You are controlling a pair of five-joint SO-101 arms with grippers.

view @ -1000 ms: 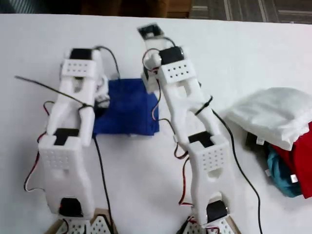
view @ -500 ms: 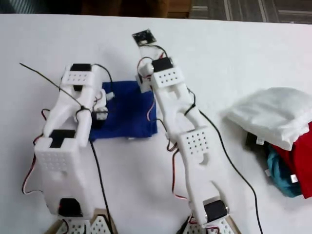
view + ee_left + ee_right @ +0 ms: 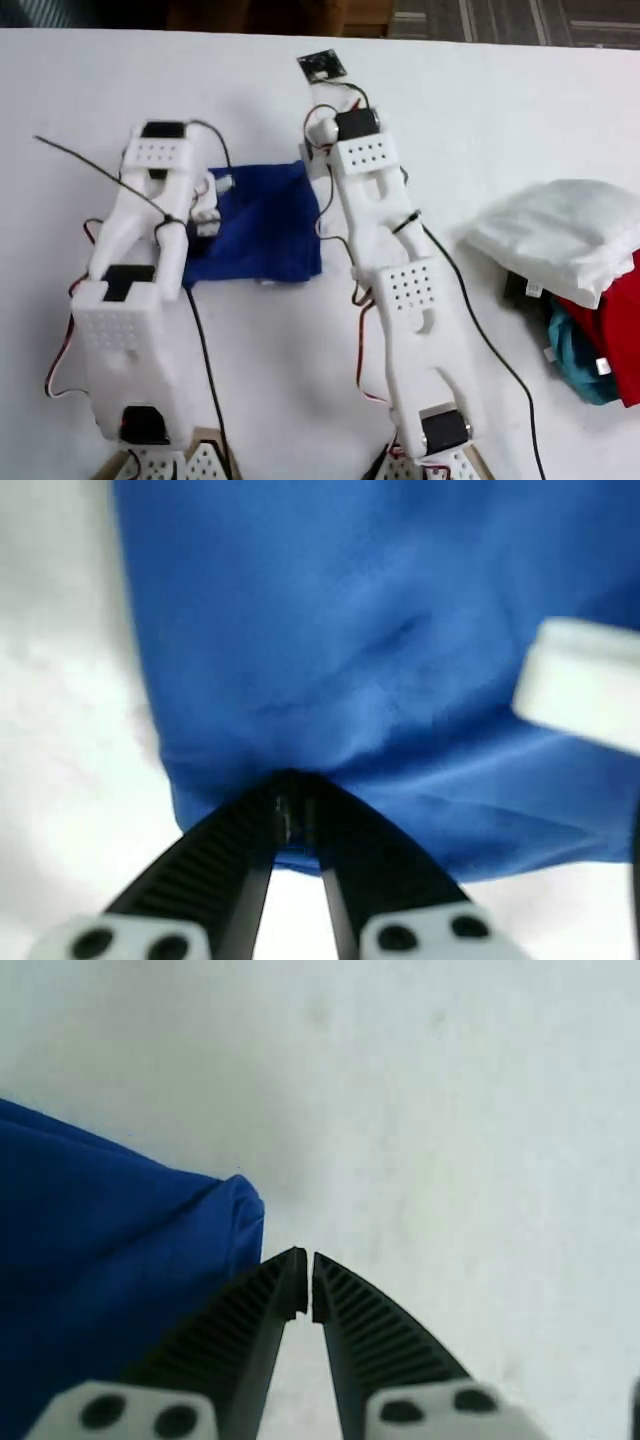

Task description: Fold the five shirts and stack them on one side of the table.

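Note:
A blue shirt [image 3: 262,225], folded into a rough rectangle, lies on the white table [image 3: 480,120] between the two arms. My left gripper [image 3: 297,805] is shut on the left edge of the blue shirt [image 3: 380,650], and the cloth puckers at its tips. My right gripper [image 3: 305,1285] is shut with nothing in it. It hangs over bare table just beside a corner of the blue shirt [image 3: 120,1250], at the shirt's far right side. In the high view both arms' white bodies cover their fingers.
Unfolded shirts are heaped at the table's right edge: a white one [image 3: 560,235] on top, a red one [image 3: 618,315] and a teal one [image 3: 573,350] beneath. Arm cables trail over the table by both bases. Bare table lies beyond the arms.
The right arm swung left toward the shirt, then back right and slightly farther out. The blue shirt shifted a little left, and its far edge now lies tilted.

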